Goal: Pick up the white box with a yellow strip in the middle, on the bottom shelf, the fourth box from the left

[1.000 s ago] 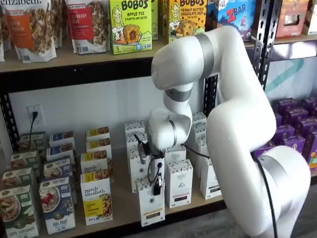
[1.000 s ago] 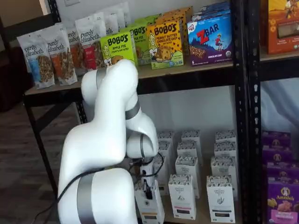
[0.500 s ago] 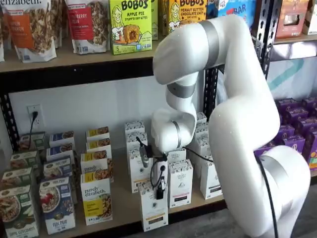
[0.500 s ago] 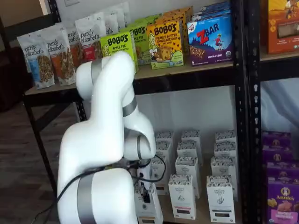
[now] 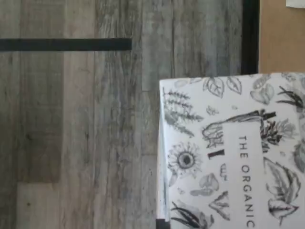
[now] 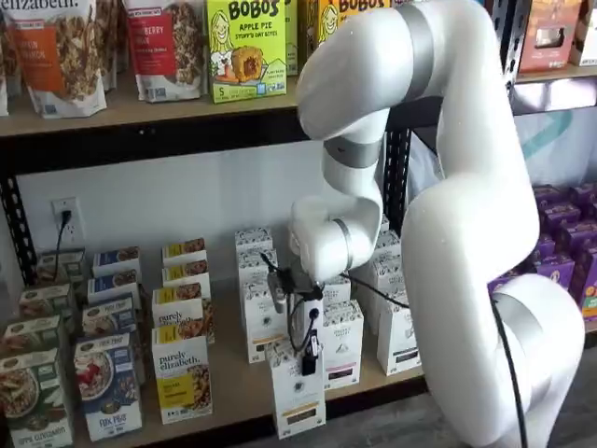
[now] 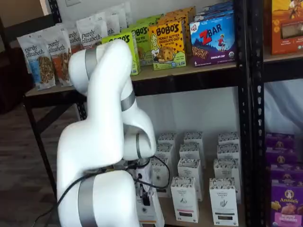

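In the wrist view we look down on the patterned top of the white box (image 5: pixel 233 152), printed with leaves and "THE ORGANIC"; it hangs out over grey floorboards past the front edge of the bottom shelf (image 5: pixel 282 38), which we judge to mean it is being drawn clear of its row. The fingers do not show here. In a shelf view the gripper (image 6: pixel 306 359) comes down from above onto the top of this carton (image 6: pixel 298 392) at the shelf's front edge (image 6: pixel 233 392), ahead of the similar white cartons (image 6: pixel 341 343); the black fingers are pinched on it, a top grip that suits a tall narrow box. In the other shelf view the arm (image 7: pixel 102 142) hides only part of the carton, and the fingers are hard to make out.
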`<state>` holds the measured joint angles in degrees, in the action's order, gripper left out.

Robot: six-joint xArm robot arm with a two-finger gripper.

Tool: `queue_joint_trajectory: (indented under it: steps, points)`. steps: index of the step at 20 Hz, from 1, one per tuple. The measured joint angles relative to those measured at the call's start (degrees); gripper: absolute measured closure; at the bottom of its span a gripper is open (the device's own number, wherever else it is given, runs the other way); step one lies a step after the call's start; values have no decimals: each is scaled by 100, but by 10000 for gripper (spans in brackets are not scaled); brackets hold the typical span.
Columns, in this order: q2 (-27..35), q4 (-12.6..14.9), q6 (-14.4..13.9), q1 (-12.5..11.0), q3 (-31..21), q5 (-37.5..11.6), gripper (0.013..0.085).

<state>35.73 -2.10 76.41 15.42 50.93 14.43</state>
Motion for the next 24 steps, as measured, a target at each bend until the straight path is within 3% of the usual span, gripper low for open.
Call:
queue_joint_trajectory:
  steps: [3, 9, 15, 20, 24]
  points:
    - [-277, 200, -186, -9, -235, 82, 490]
    - [-1005, -327, 179, 123, -671, 483, 490]
    - [-1768, -54, -246, 281, -1083, 670, 490]
    - [-2364, 255, -716, 457, -1214, 1316, 490]
    - [-2854, 174, -776, 577, -1279, 1847, 490]
